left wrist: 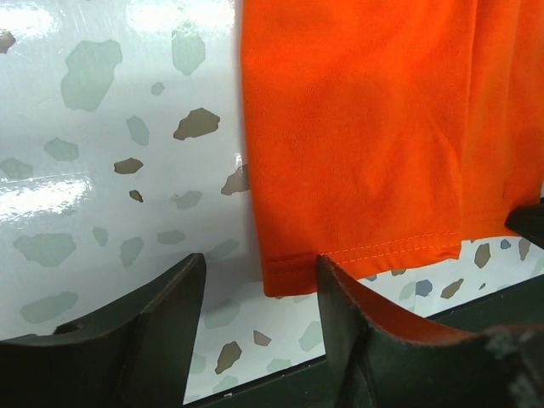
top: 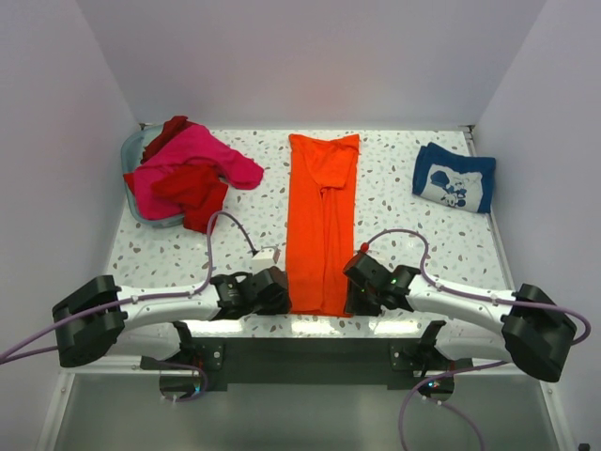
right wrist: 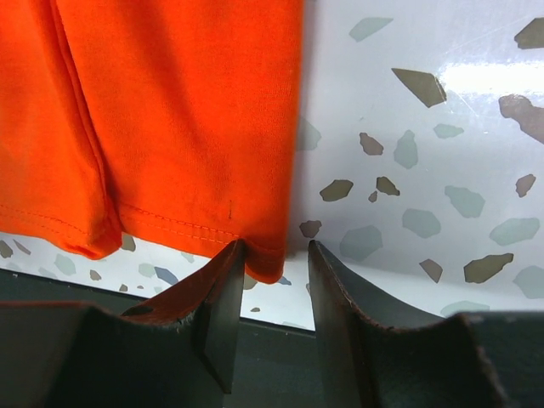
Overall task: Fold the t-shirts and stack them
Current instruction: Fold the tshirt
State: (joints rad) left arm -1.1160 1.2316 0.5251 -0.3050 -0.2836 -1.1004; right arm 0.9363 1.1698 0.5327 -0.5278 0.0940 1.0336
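Note:
The bright orange t-shirt (top: 322, 221) lies folded into a long strip down the middle of the table, hem at the near edge. My left gripper (top: 278, 293) is open at the hem's left corner (left wrist: 285, 276), which sits between its fingers. My right gripper (top: 358, 293) is open at the hem's right corner (right wrist: 265, 259), which lies between its fingers. The hot pink t-shirt (top: 192, 155) and red t-shirts (top: 192, 193) lie heaped at the back left. The navy blue t-shirt (top: 454, 178) with white print lies folded at the back right.
A grey bin (top: 141, 202) at the back left holds part of the pink and red heap. The table's near edge (top: 310, 329) runs just below both grippers. White walls enclose the table on three sides.

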